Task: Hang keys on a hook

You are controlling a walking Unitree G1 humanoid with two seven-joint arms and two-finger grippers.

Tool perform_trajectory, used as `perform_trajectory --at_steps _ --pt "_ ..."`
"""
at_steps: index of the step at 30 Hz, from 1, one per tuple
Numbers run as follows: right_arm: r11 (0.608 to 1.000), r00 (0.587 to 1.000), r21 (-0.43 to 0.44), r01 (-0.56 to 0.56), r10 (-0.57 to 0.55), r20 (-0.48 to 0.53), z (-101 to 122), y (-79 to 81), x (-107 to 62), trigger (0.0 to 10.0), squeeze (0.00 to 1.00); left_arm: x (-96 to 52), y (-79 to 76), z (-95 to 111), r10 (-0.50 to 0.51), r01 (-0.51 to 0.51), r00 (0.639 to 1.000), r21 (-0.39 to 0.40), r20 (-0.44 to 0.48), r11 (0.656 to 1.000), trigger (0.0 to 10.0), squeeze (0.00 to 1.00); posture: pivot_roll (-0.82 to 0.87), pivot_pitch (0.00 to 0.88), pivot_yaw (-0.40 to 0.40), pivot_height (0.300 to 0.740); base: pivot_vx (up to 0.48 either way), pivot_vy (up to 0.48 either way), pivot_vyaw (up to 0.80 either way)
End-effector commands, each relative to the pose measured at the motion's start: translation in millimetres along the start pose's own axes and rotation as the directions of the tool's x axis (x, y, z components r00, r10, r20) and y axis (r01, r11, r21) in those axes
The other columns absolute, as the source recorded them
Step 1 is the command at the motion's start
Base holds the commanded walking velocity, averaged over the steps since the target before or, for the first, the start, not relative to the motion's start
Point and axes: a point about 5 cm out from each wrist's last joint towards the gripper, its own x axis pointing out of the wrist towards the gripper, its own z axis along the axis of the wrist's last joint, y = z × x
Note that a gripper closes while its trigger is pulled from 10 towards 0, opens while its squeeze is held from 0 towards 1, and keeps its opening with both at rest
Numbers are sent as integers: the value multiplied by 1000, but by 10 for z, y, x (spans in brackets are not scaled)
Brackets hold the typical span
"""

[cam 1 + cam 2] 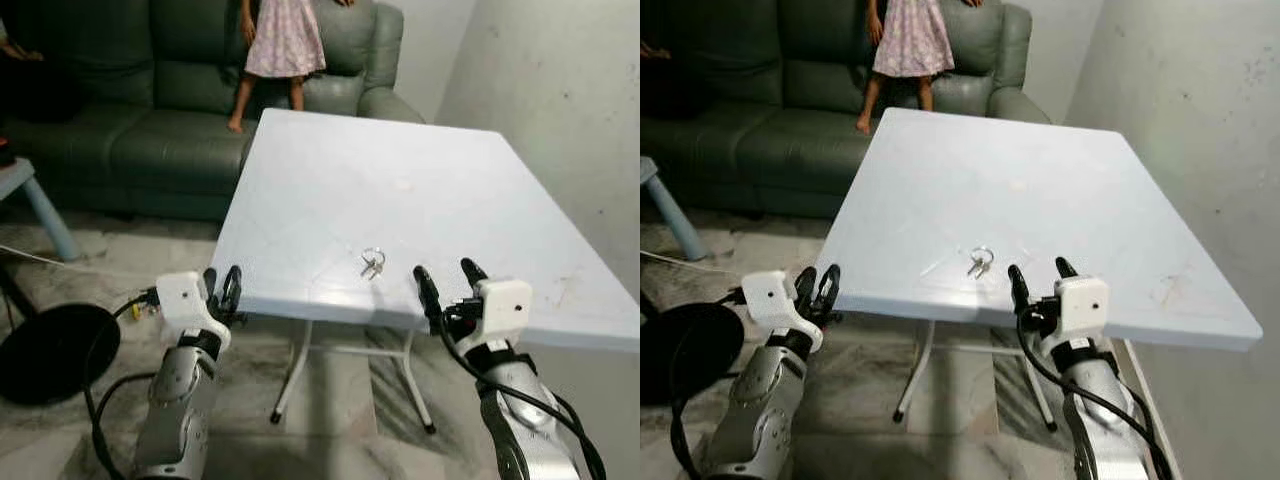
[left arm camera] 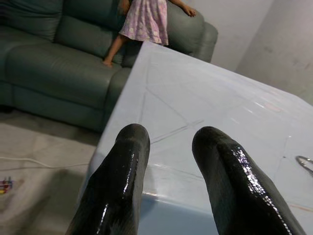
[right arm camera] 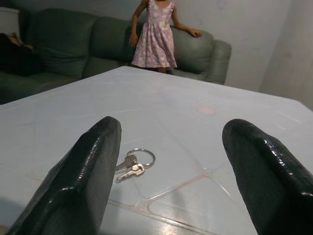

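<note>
A small bunch of keys (image 1: 372, 263) on a metal ring lies on the white table (image 1: 330, 170), near its front edge. In the right wrist view the keys (image 3: 133, 165) show between my two black fingers. My right gripper (image 1: 445, 277) hovers at the table's front edge, a little right of the keys, open with a wide gap. My left gripper (image 1: 222, 285) is held up by the table's front left corner, its fingers a small way apart and holding nothing. No hook can be made out.
A dark green sofa (image 1: 120, 120) stands behind the table, and a person in a pink dress (image 1: 283, 40) stands on it. A bare wall (image 1: 560, 110) runs along the right. A round black base (image 1: 50, 350) and cables lie on the floor at left.
</note>
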Motion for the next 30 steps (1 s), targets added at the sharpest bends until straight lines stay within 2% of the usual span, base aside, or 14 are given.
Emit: perform_trajectory --at_steps 1,10,12,16,21,25,30 --pt "1000 1000 1 16 -16 0 21 -60 -15 10000 0 20 -38 -13 -18 18 1000 1 -7 1000 10000 0 140 0 -95 736 0 0 0" --pt "997 997 -28 -68 66 -46 -28 -65 -10 10000 0 -6 -40 -72 -98 102 994 72 -52 992 10000 0 136 5 -100 736 0 0 0" --pt "997 996 -50 -58 54 -75 -94 -123 11 10000 0 -8 33 -80 -88 94 993 81 -74 992 10000 0 138 10 -99 736 0 0 0" --pt "997 996 -45 -57 54 -73 -96 -126 31 10000 0 7 54 -43 -55 58 997 55 -56 997 10000 0 144 20 -94 736 0 0 0" --pt "995 994 -7 -100 100 -37 -21 -26 79 10000 0 -16 -26 -52 -36 38 998 37 -53 999 10000 0 150 25 -91 736 0 0 0" --pt "974 974 -35 -223 222 -38 -6 136 99 10000 0 -45 -92 -69 -40 43 997 50 -59 998 10000 0 159 31 -93 736 0 0 0" --pt "953 954 -82 -293 286 -84 -59 208 120 10000 0 -49 -100 -71 -47 52 996 79 -70 995 10000 0 165 32 -94 736 0 0 0"
